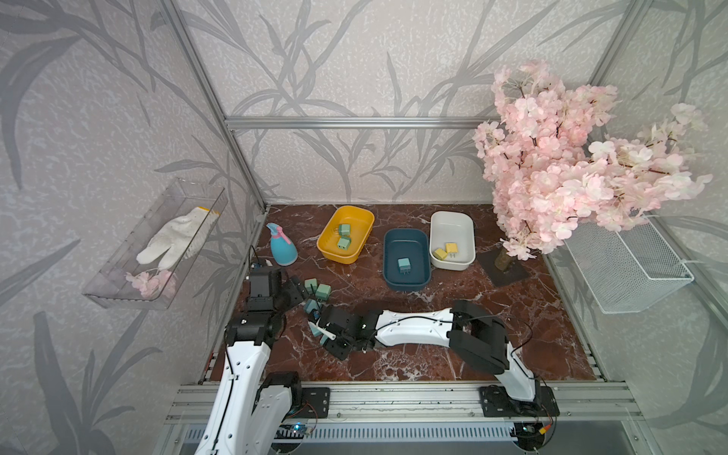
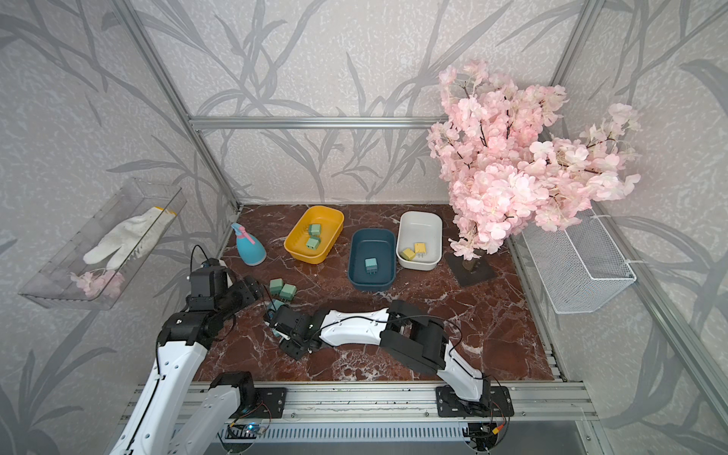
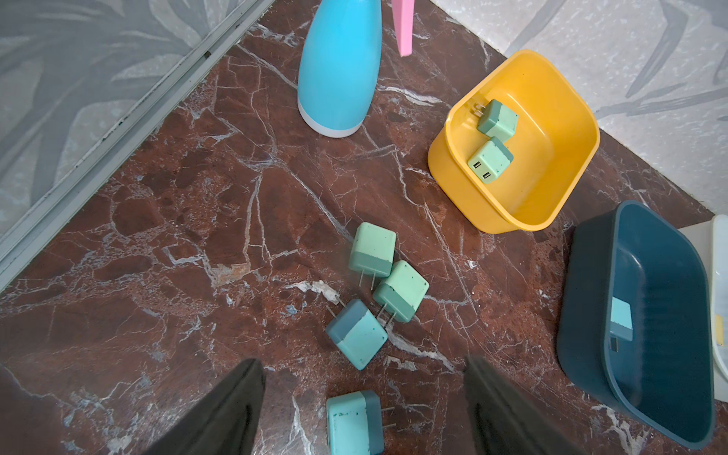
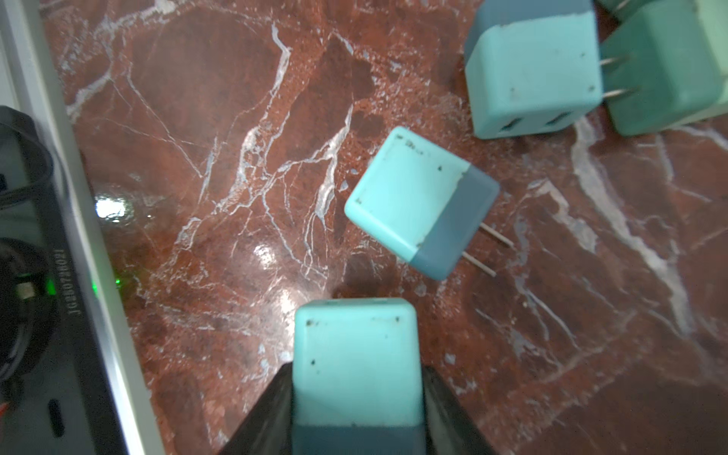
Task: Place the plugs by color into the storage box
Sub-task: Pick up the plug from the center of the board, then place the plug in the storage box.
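On the red-brown marble tabletop (image 1: pixel 532 315), a teal-blue plug (image 4: pixel 356 366) is clamped between the right gripper's (image 4: pixel 356 378) closed jaws. It lies along the fingers, dark prong end toward the wrist, low by the surface. The dark blue bin (image 1: pixel 407 284), holding 1 teal plug (image 1: pixel 403 266), lies farther back and rightward. The right arm stretches low across toward the left. The left gripper (image 3: pixel 360 378) hovers open and empty over 4 loose plugs (image 3: pixel 356 335).

Sorted into boxes: two green plugs (image 1: pixel 343 236) at eleven o'clock, one teal plug (image 1: pixel 403 264) at twelve, two yellow plugs (image 1: pixel 445 251) at one. At nine o'clock, two loose green plugs (image 3: pixel 372 250) and two loose teal plugs (image 3: pixel 356 333) lie sideways. A fourth teal plug (image 4: pixel 356 346) sits clamped in the right end effector (image 4: pixel 357 368).
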